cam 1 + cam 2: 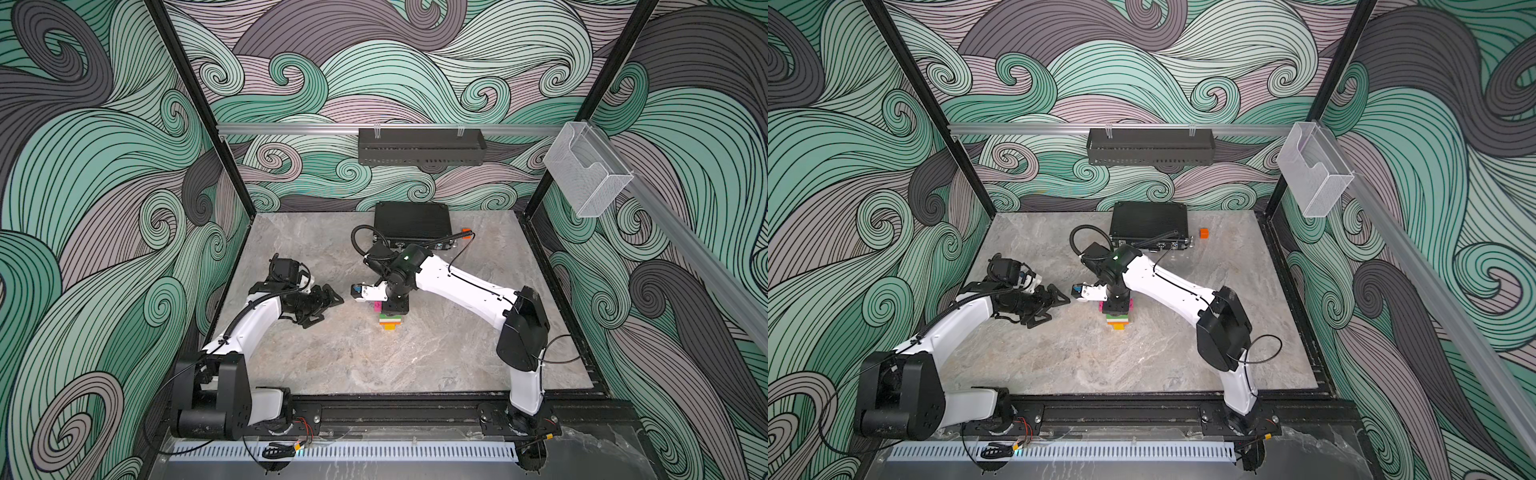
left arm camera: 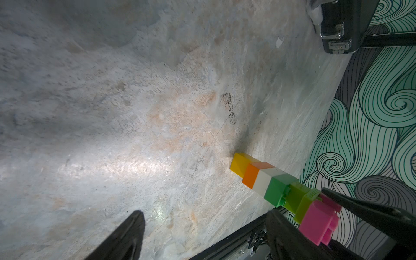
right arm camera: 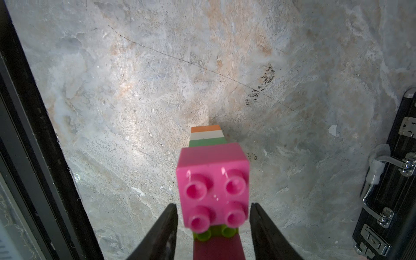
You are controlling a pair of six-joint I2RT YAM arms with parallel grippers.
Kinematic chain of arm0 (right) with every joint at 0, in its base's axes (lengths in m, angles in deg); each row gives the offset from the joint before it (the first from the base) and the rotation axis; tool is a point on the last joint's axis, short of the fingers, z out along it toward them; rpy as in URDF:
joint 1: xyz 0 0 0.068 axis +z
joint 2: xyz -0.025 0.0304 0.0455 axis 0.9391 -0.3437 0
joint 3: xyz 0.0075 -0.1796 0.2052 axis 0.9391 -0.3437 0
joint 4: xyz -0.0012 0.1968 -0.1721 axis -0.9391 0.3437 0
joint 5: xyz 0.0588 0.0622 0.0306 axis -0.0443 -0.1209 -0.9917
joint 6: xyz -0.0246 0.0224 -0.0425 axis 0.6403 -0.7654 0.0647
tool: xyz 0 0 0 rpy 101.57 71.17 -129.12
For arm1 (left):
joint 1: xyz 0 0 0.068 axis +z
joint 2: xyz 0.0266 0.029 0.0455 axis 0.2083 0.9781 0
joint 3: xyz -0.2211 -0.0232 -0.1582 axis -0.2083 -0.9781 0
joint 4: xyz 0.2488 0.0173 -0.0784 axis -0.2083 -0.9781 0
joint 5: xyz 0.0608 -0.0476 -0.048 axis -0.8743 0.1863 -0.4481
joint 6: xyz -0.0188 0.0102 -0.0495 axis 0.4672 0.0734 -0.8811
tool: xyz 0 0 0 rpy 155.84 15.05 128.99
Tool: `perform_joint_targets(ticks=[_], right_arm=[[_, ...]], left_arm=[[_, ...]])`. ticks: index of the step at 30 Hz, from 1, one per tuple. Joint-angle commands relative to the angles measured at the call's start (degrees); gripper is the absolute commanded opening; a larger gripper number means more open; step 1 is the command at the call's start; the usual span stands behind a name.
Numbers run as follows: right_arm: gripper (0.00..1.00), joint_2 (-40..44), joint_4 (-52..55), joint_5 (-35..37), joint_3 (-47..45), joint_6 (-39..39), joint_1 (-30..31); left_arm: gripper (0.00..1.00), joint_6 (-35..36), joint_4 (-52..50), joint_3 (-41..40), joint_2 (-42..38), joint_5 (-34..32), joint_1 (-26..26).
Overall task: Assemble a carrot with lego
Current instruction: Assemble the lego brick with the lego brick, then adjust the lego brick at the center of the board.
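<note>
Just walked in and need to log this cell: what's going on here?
The right gripper hangs over the carrot, an upright brick stack on the table, yellow at the bottom. Its jaws flank the top pink brick, slightly apart from it. The left gripper sits open and empty to one side.

One carrot (image 2: pixel 267 180); one black case (image 1: pixel 1148 220); one orange cube (image 1: pixel 1203 233).

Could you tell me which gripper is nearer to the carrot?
Right. The right gripper hangs directly over the carrot, fingers flanking its pink top; the left gripper is apart, off to its side.
</note>
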Motion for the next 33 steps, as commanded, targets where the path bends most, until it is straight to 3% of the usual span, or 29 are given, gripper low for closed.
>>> perform_joint_targets(ticks=[1, 5, 8, 12, 15, 19, 27, 33], right_arm=[[0.55, 3.55, 1.28, 0.14, 0.5, -0.81, -0.04], [0.62, 6.29, 1.1, -2.23, 0.46, -2.47, -1.73], [0.73, 10.1, -1.11, -6.66, -2.93, -5.74, -5.29], [0.82, 18.48, -12.23, -11.51, -14.78, -10.74, -9.63], [0.99, 25.29, -22.83, -13.89, -25.32, -14.14, -11.97], [1.0, 31.55, -35.92, -17.0, -37.86, -16.78, -13.76], [1.0, 35.0, -63.91, -22.98, -57.37, -21.01, -14.82], [1.0, 32.79, -75.69, -27.16, -63.48, -21.79, -15.48]], left_arm=[[0.85, 0.44, 0.1, 0.49, -0.01, 0.76, 0.33], [0.85, 0.72, 0.33, 0.45, 0.12, 1.22, 0.32], [0.86, 1.47, 0.79, 0.44, 0.12, 1.95, 0.25], [0.86, 1.47, 1.15, 0.41, 0.37, 2.25, 0.09], [0.86, 1.41, 1.16, 0.43, 0.38, 2.26, -0.11], [0.86, 1.4, 1.33, 0.39, 0.46, 1.99, -0.54], [0.85, 1.48, 1.38, 1.08, 1.49, 1.55, -1.76], [0.86, 1.84, 1.19, 1.01, 1.84, 1.46, -1.97]])
